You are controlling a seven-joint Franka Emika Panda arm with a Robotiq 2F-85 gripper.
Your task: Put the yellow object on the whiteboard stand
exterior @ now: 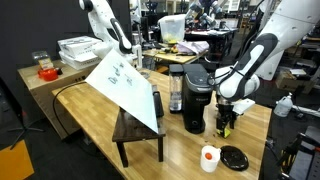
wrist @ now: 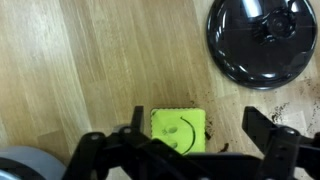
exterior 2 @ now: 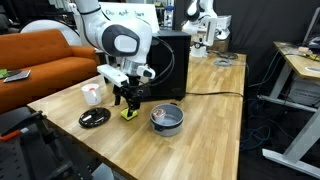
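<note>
The yellow object [wrist: 178, 130], a small bright yellow square block with a smiley face, lies flat on the light wooden table. It also shows in an exterior view [exterior 2: 128, 114]. My gripper [wrist: 198, 128] is open and low over the block, with one finger on each side of it; the block sits nearer one finger. The gripper shows in both exterior views [exterior: 225, 122] [exterior 2: 125, 101]. The whiteboard stand [exterior: 137, 130], a dark brown bench holding a tilted white board [exterior: 125, 80], stands apart from the gripper, beyond the coffee maker.
A black coffee maker [exterior: 196, 95] [exterior 2: 165, 55] stands next to the gripper. A black round lid [wrist: 265, 40] [exterior 2: 95, 118] and a white cup with something orange inside [exterior: 209, 158] lie nearby. A grey pot [exterior 2: 166, 118] sits beside the block. Dark crumbs dot the table.
</note>
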